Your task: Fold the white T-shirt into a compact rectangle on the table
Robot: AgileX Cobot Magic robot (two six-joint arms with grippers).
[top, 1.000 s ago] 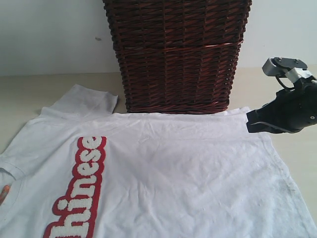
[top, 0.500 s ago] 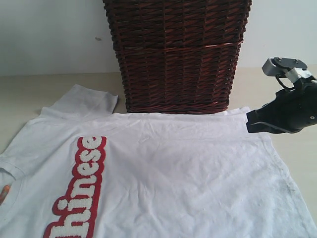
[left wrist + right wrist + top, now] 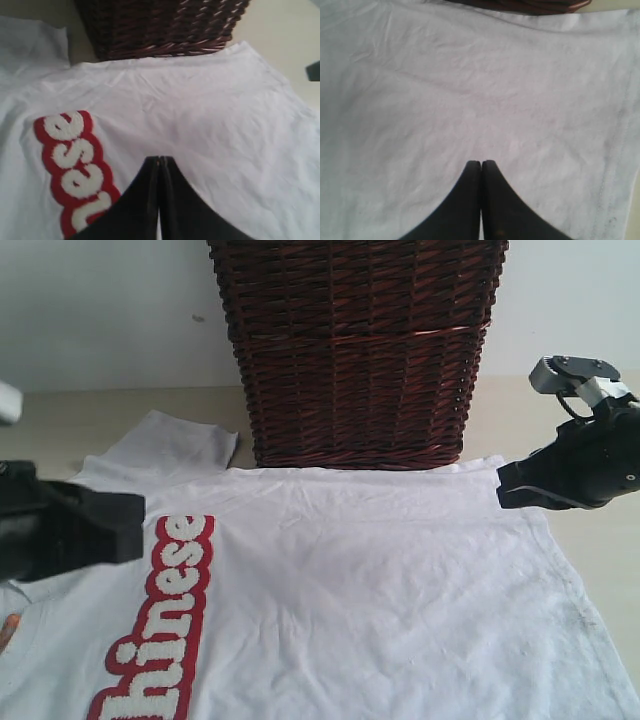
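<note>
The white T-shirt (image 3: 350,580) lies spread flat on the table (image 3: 60,420), its red patch with white letters (image 3: 160,620) towards the left. My left gripper (image 3: 138,518) reaches in from the left edge, just beside the top of the patch. In the left wrist view it (image 3: 160,159) is shut above the shirt (image 3: 200,115), with no cloth showing between its tips. My right gripper (image 3: 502,488) hangs at the shirt's far right corner. In the right wrist view it (image 3: 481,162) is shut over plain white fabric (image 3: 470,90), holding nothing.
A dark brown wicker basket (image 3: 360,350) stands at the back, touching the shirt's far edge. One sleeve (image 3: 175,445) lies left of it. Bare table shows at the far left and at the right (image 3: 600,540) beyond the hem.
My left gripper has come into the exterior view from the left, over the shirt beside the red patch. The right gripper and the shirt have not moved.
</note>
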